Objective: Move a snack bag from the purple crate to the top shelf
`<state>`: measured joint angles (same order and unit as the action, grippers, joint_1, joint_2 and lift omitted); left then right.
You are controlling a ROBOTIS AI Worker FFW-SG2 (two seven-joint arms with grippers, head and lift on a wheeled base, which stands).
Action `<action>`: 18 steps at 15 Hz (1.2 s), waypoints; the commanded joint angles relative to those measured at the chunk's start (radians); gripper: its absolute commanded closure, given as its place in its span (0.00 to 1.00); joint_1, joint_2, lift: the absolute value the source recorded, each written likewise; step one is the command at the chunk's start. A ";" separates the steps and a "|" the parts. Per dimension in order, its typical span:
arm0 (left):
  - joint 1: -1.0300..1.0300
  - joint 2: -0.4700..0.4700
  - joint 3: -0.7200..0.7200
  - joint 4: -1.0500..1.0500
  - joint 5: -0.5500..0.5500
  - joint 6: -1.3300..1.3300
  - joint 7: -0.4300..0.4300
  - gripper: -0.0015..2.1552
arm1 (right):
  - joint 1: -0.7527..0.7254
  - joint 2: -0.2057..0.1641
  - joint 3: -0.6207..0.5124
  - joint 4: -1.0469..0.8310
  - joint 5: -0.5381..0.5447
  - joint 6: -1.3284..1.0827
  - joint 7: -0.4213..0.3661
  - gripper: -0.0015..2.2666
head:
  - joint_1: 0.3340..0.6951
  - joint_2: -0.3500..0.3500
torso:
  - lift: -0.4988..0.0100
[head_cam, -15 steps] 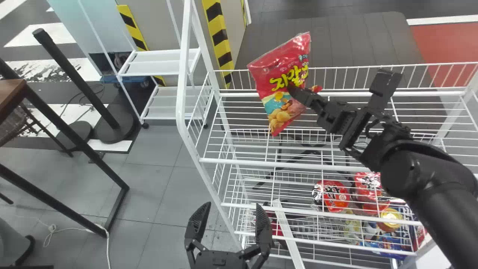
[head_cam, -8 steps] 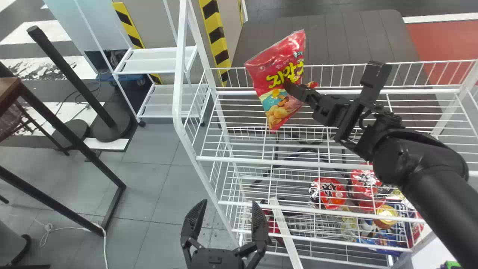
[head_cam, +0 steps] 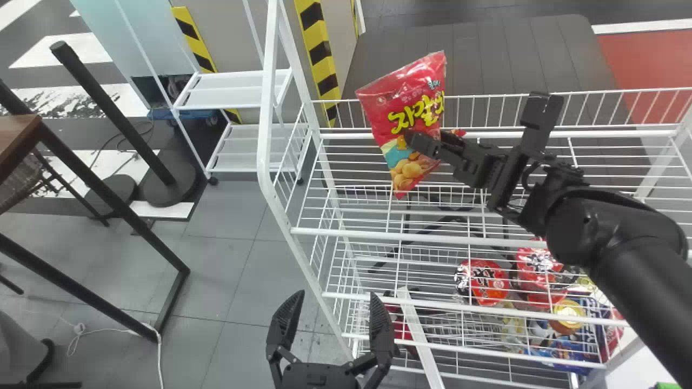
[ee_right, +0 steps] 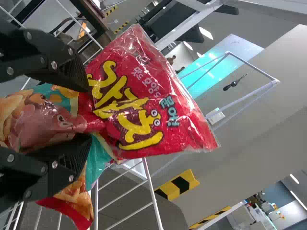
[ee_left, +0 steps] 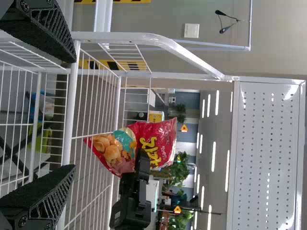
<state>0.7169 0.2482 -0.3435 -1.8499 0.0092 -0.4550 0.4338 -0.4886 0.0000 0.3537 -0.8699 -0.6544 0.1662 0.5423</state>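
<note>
Snack bag (head_cam: 403,111) above the top shelf (head_cam: 605,133), at risk of catching its edge.
The right gripper (ee_right: 87,111) pinches its middle, nearly closed; lowered tilted, it could snag and slip. The left gripper (head_cam: 336,295) gapes empty.

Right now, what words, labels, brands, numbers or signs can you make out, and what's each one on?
Snack bag: big yellow lettering, smaller white and blue-green lettering, left unquoted.
Red packs behind the wires: dark lettering, too small to read.
Blue pack: print too small to read, crossed by wires.
Striped tape: no words that I can see.
</note>
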 commanded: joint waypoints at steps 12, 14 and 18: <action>-0.008 0.016 0.006 0.000 0.008 -0.024 -0.009 0.00 | 0.070 0.001 -0.047 -0.167 -0.005 0.094 -0.032 0.02 | 1.00 0.86 | 0.98; -0.010 0.017 0.009 0.001 0.012 -0.024 -0.012 0.00 | 0.055 0.001 -0.045 -0.155 -0.005 0.085 -0.042 0.02 | 1.00 0.84 | 0.98; -0.016 0.025 0.014 0.005 0.025 -0.024 -0.012 0.00 | 0.065 0.001 -0.062 -0.161 -0.024 0.088 -0.042 0.02 | 1.00 0.84 | 0.98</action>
<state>0.7028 0.2709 -0.3302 -1.8464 0.0313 -0.4789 0.4217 -0.4307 0.0000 0.2966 -1.0263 -0.6724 0.2505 0.5002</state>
